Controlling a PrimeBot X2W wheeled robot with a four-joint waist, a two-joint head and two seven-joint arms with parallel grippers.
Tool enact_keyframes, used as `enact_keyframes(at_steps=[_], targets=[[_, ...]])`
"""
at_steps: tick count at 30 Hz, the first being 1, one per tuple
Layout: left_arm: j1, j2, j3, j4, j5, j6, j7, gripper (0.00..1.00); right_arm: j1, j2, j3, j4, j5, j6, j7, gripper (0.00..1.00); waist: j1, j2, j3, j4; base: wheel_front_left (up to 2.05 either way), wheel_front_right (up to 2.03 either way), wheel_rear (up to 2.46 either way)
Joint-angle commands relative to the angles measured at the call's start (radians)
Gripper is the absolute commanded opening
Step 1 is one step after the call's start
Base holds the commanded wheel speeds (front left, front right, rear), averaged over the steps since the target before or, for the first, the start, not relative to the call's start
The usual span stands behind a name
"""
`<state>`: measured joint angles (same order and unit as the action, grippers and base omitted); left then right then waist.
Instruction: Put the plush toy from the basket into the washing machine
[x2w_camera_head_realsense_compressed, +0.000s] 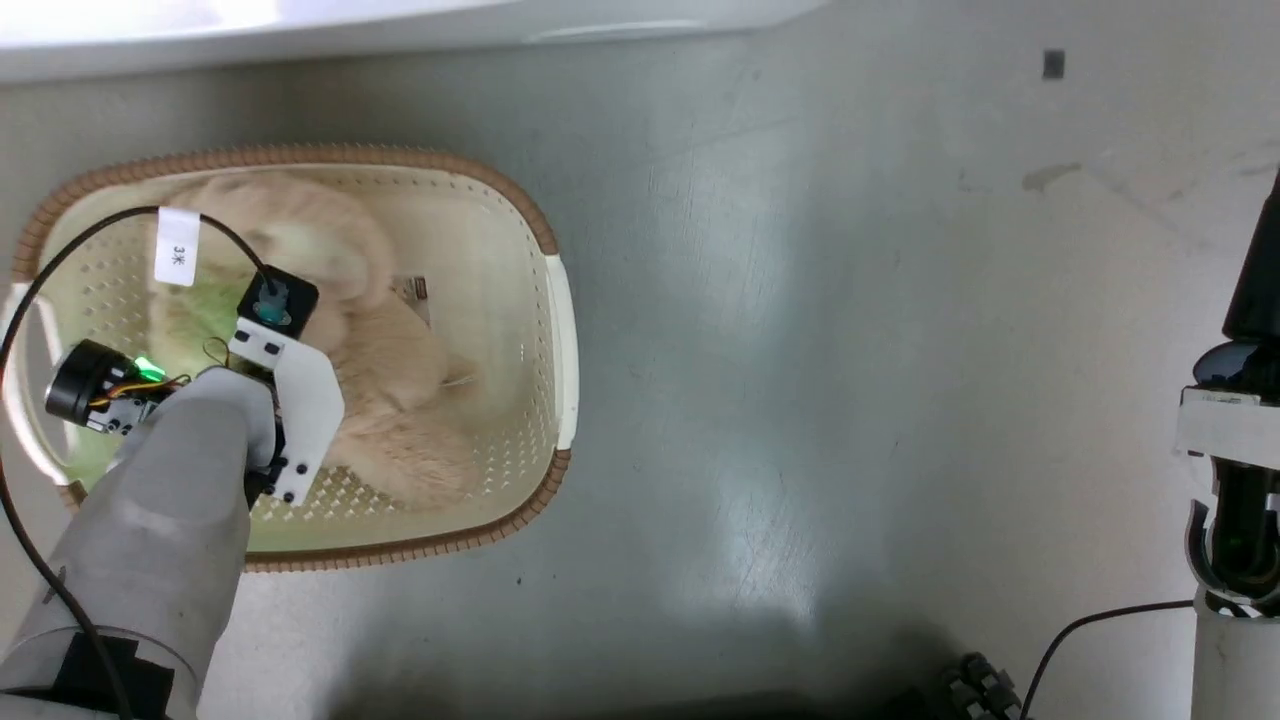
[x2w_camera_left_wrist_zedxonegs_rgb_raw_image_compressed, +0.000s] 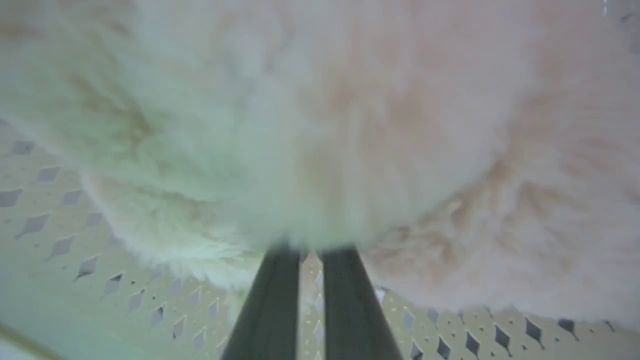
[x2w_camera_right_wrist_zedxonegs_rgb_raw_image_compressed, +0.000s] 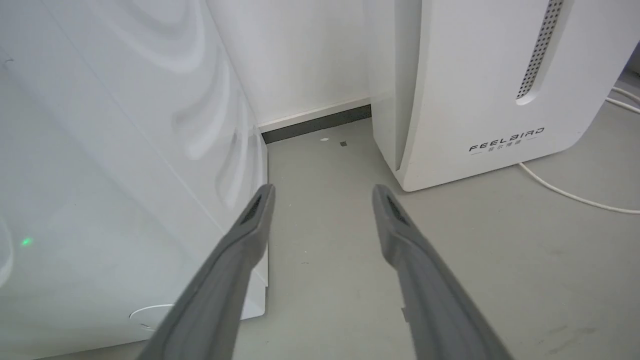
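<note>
Left wrist view: the left claw (x2w_camera_left_wrist_zedxonegs_rgb_raw_image_compressed: 311, 247) is pinched narrowly on fur of the plush toy (x2w_camera_left_wrist_zedxonegs_rgb_raw_image_compressed: 320, 125), contained in the basket (x2w_camera_left_wrist_zedxonegs_rgb_raw_image_compressed: 60, 245). The right claw (x2w_camera_right_wrist_zedxonegs_rgb_raw_image_compressed: 322, 192) is spread wide beside the washing machine (x2w_camera_right_wrist_zedxonegs_rgb_raw_image_compressed: 100, 175).

My left forearm (x2w_camera_head_realsense_compressed: 170, 500) is a pale grey tube. At its wrist I see a white bracket (x2w_camera_head_realsense_compressed: 310, 400) with dark screws, a black camera block (x2w_camera_head_realsense_compressed: 277, 300) with a teal lens, and a round black housing (x2w_camera_head_realsense_compressed: 75, 385) beside a green light (x2w_camera_head_realsense_compressed: 150, 370). A black cable (x2w_camera_head_realsense_compressed: 235, 242) carries a white tag (x2w_camera_head_realsense_compressed: 178, 247) marked "3米". The left claw (x2w_camera_left_wrist_zedxonegs_rgb_raw_image_compressed: 312, 250) has dark fingers; the right claw (x2w_camera_right_wrist_zedxonegs_rgb_raw_image_compressed: 322, 189), grey ones with slotted pads.
</note>
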<state>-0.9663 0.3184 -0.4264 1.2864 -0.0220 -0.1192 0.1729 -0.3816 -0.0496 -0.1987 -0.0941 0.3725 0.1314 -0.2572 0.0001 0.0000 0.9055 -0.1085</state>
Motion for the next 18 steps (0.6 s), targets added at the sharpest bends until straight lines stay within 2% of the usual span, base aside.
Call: enact_keyframes(at_steps=[1,8,18], targets=[[0.006,-0.008,0.0,0.004,-0.008,-0.006,-0.005,0.0,-0.007,-0.001,-0.004,0.005,0.004,-0.001,-0.005,1.0,-0.0001,0.0,-0.021,0.003,0.0,0.0,0.0],[0.065,-0.029,-0.015,0.004,-0.039,-0.01,-0.045,0.0,0.044,-0.001,-0.012,0.067,0.003,-0.001,-0.005,1.0,-0.0001,0.0,-0.138,0.009,0.0,0.0,0.0],[0.154,-0.107,-0.084,0.0,-0.113,-0.011,-0.156,0.0,0.123,-0.001,-0.006,0.118,-0.05,-0.001,-0.005,1.0,-0.0001,0.0,-0.319,0.053,0.0,0.0,0.0]])
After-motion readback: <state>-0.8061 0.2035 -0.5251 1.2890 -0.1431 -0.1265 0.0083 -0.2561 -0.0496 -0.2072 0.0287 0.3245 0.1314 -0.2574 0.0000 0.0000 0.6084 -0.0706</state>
